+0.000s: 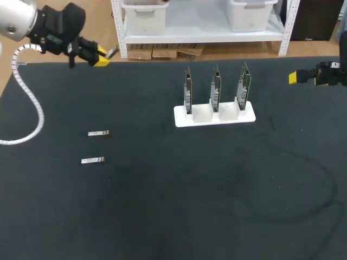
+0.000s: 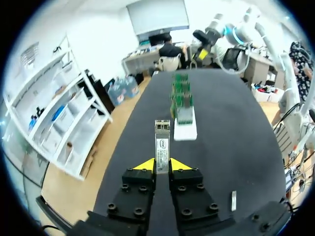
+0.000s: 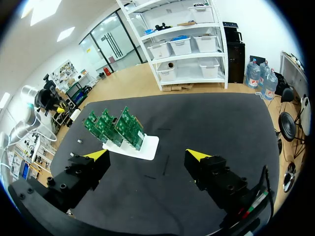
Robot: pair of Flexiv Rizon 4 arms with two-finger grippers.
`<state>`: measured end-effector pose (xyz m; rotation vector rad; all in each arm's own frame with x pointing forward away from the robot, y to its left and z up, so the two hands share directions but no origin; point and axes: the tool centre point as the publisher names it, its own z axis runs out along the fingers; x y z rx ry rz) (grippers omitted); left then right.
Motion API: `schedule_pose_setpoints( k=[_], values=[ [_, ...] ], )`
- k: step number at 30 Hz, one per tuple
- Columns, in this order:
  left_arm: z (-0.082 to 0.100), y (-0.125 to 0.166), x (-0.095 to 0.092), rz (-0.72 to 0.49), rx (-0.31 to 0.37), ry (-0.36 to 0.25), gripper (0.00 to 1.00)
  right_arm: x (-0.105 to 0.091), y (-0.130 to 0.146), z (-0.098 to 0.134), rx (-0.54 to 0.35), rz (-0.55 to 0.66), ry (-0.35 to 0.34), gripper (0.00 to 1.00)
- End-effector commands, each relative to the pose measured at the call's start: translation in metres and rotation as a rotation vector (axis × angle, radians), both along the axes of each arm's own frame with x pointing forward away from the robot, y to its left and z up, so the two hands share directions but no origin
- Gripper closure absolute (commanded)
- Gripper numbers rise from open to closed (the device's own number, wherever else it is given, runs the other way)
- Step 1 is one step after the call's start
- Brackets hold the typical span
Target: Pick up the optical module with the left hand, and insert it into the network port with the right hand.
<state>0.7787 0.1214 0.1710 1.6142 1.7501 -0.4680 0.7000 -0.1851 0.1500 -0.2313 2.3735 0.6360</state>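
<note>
Black table (image 1: 162, 206) spread out below, and the left gripper (image 2: 162, 165) hangs near the far left corner, clamped on one module (image 2: 162, 140) by its tail end, with most of its length sticking out ahead of the fingers. Two more modules (image 1: 98, 133) lie flat on that side. The right gripper (image 3: 147, 156) sits wide apart and empty, off to the right of the white stand (image 1: 214, 115) with its three green boards (image 1: 216, 89). The danger now is the handover: on such a short grip the module could pivot or slip as the right fingers close, and a crooked piece would jam going into a board or knock one over.
</note>
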Motion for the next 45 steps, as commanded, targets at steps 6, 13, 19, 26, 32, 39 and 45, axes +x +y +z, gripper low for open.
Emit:
schedule_pose_setpoints(
  k=[6,13,19,26,32,39,45],
  values=[
    [0.01,-0.019,0.023,-0.132,-0.081,0.002,1.0,0.0,0.0,0.0,0.0,0.0,0.0,0.0],
    [0.009,-0.017,0.023,-0.11,-0.067,0.016,1.0,0.0,0.0,0.0,0.0,0.0,0.0,0.0],
    [0.009,-0.017,0.023,-0.11,-0.067,0.016,1.0,0.0,0.0,0.0,0.0,0.0,0.0,0.0],
    [0.02,-0.071,0.013,-0.121,-0.294,-0.085,1.0,0.0,0.0,0.0,0.0,0.0,0.0,0.0],
    [0.021,-0.099,0.008,-0.135,-0.446,-0.067,1.0,0.0,0.0,0.0,0.0,0.0,0.0,0.0],
    [0.026,-0.111,0.001,-0.135,-0.479,-0.044,1.0,0.0,0.0,0.0,0.0,0.0,0.0,0.0],
    [0.023,-0.129,0.002,-0.188,-0.559,-0.006,1.0,0.0,0.0,0.0,0.0,0.0,0.0,0.0]
  ],
)
